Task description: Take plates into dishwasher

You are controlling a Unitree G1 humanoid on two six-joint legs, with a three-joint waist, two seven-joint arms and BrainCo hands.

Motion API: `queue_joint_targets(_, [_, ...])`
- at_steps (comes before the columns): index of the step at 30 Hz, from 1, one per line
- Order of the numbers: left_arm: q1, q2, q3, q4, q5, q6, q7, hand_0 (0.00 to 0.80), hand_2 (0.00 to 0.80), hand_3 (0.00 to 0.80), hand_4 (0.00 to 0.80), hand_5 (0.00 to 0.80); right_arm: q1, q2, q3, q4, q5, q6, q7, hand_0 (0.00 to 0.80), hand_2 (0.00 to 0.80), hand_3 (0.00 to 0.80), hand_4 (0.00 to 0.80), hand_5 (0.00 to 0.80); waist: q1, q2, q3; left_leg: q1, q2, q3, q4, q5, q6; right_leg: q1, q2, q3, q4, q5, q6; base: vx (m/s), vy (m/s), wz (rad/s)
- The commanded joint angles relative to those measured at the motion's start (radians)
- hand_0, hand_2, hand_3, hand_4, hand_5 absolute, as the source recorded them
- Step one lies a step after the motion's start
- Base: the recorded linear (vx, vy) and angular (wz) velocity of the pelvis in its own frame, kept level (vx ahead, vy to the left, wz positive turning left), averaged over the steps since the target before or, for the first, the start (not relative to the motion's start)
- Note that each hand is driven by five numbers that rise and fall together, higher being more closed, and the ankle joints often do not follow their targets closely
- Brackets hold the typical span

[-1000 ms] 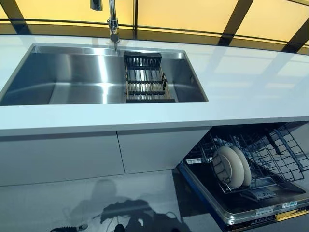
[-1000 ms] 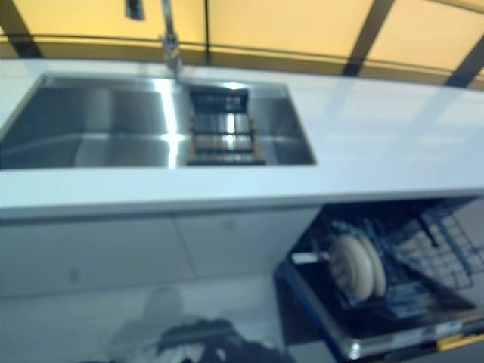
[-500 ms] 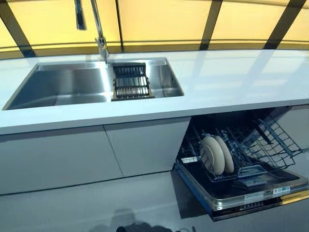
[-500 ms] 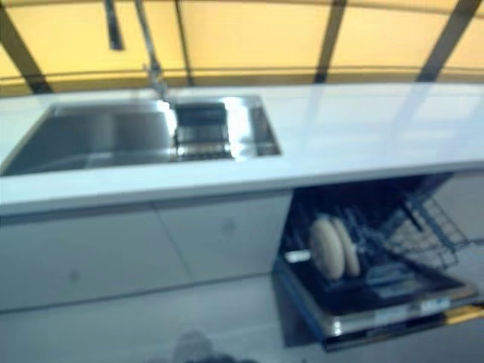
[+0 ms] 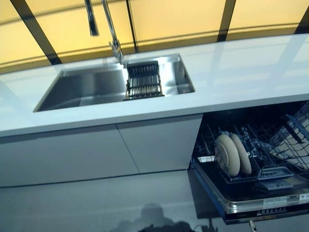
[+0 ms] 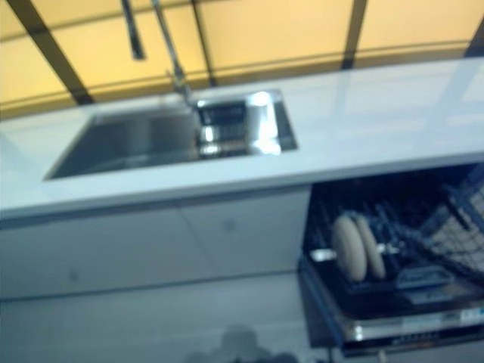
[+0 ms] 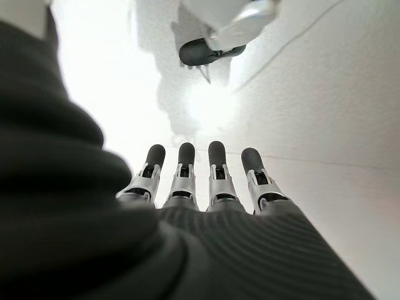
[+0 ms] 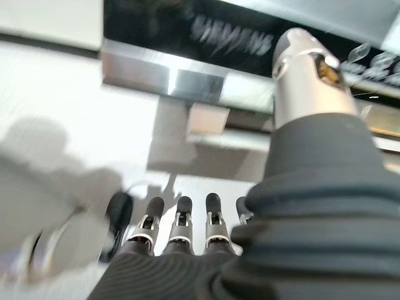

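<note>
A long pale countertop [image 5: 241,72] runs under amber-lit panels, with a steel sink [image 5: 87,87] sunk into it, a tall tap [image 5: 113,34] behind and a dark slatted drain rack [image 5: 144,81] sitting in the sink's right end. Below and to the right the dishwasher door [image 5: 256,203] lies folded down and the lower rack [image 5: 270,154] is drawn out over it, so the tines are reachable from above. Two plates [image 5: 231,153] stand on edge there, side by side, held upright by the wires; I see no plates on the counter or in the sink. Neither hand carries anything: the left hand [image 7: 200,181] hangs over bare floor with fingers straight, and the right hand [image 8: 181,228] likewise, fingers extended and empty, near the dishwasher's front. The open door juts into the floor space, an edge to step around; the floor before the cabinets [image 5: 96,150] gives ample room.
</note>
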Motion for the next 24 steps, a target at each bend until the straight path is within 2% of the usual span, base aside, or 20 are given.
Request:
queue_joint_targets(1, [-0.008, -0.006, -0.009, -0.008, -0.03, -0.018, 0.027, 0.0, 0.0, 0.0, 0.0, 0.0, -0.077, -0.01, -0.056, -0.06, 0.154, -0.044, 0.087, 0.0, 0.0, 0.0, 0.0, 0.0, -0.017, 0.051, 0.066, 0.015, -0.023, -0.019, 0.073, -0.089, 0.06, -0.021, 0.09, 0.007, 0.017, 0.007, -0.087, -0.151, 0.112, 0.16])
queue_joint_targets(8, [0.01, -0.039, -0.016, -0.013, -0.046, -0.033, 0.017, 0.0, 0.0, 0.0, 0.0, 0.0, -0.154, -0.016, -0.043, -0.125, 0.2, -0.064, 0.173, 0.0, 0.0, 0.0, 0.0, 0.0, -0.004, 0.093, 0.094, -0.017, -0.042, -0.026, 0.126, -0.104, 0.056, -0.052, 0.082, 0.018, 0.047, -0.007, -0.102, -0.092, 0.073, 0.02])
queue_joint_targets(17, [0.025, -0.067, -0.063, -0.025, -0.023, -0.054, -0.001, 0.0, 0.0, 0.0, 0.0, 0.0, -0.238, -0.048, 0.011, -0.273, 0.228, -0.073, 0.328, 0.0, 0.0, 0.0, 0.0, 0.0, 0.011, 0.115, 0.1, -0.017, -0.055, -0.031, 0.194, -0.136, 0.053, -0.047, 0.065, 0.01, 0.093, -0.033, -0.114, -0.018, 0.04, 0.01])
queue_joint_targets(24, [0.028, -0.06, -0.069, -0.056, 0.005, -0.019, -0.019, 0.0, 0.0, 0.0, 0.0, 0.0, -0.352, -0.113, 0.072, -0.471, 0.17, -0.078, 0.309, 0.0, 0.0, 0.0, 0.0, 0.0, 0.019, 0.127, 0.097, 0.008, -0.065, -0.038, 0.201, -0.14, 0.044, -0.027, 0.054, 0.007, 0.095, -0.036, -0.116, -0.004, 0.054, 0.03])
